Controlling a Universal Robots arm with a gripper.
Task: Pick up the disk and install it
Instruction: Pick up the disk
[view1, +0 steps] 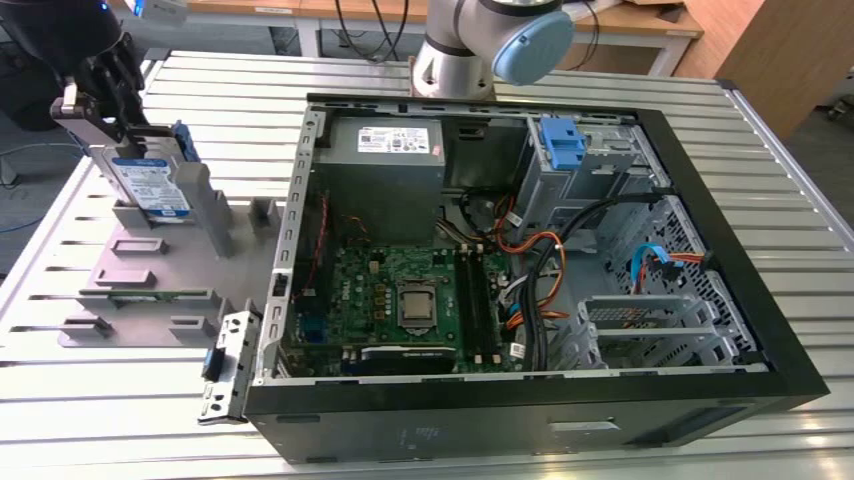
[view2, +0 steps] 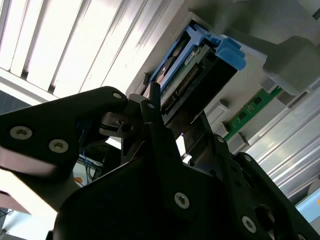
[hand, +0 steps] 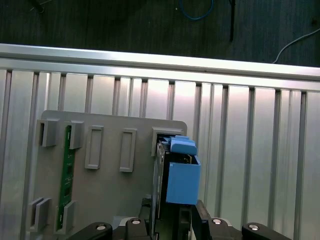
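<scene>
Disk (view1: 140, 182) stood on edge in the grey holder (view1: 147, 290), left of the open computer case (view1: 534, 390) in the exterior view. The hand (view1: 120, 115) pinched it from both sides.

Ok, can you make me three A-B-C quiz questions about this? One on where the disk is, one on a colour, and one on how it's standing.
1. Where is the disk?
A. in the grey holder beside the computer case
B. inside the case
C. on the floor

2. What colour are its side rails?
A. red
B. blue
C. yellow

3. How does the disk sit?
A. lying flat
B. upright on its edge
C. leaning on a wall

Answers:
1. A, the exterior view shows it in the holder, outside the case, with the gripper right at its top.
2. B, the rails look blue in both wrist views.
3. B, it stands on edge in its slot.
</scene>
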